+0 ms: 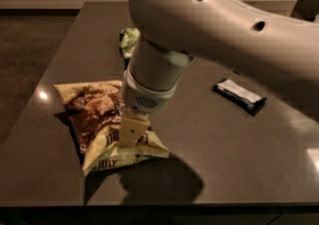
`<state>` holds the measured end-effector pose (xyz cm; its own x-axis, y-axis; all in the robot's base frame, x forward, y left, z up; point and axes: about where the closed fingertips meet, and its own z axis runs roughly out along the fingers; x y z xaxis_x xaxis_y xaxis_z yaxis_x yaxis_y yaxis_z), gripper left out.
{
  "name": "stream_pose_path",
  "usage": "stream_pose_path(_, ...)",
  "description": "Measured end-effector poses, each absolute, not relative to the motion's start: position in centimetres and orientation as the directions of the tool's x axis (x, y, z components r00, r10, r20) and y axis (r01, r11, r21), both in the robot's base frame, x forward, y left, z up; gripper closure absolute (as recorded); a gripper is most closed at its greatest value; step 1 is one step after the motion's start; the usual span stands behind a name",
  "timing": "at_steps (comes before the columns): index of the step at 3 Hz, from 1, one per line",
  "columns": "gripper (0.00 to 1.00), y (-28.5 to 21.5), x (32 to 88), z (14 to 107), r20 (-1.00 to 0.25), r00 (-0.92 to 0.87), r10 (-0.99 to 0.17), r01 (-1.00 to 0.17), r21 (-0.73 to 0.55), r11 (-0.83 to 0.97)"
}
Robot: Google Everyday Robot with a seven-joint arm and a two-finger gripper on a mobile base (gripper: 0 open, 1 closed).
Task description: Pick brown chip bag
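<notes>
The gripper (130, 140) rested on the near end of the brown chip bag (92, 112), which lay flat at the front left of the table (214, 169), a green bag (128, 40) behind it and a dark bar wrapper (239, 95) well apart to the right; whether the gripper held the bag could not be told.
</notes>
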<state>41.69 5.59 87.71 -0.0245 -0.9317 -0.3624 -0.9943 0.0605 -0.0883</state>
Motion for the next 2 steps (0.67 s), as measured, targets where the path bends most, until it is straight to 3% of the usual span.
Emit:
stream_pose_path(1, 0.83, 5.1, 41.7, 89.4, -0.403, -0.037, -0.914, -0.992, -0.094, 0.081)
stream_pose_path(2, 1.0, 4.6, 41.6, 91.2, -0.446, -0.044, -0.894, -0.99, -0.098, 0.098)
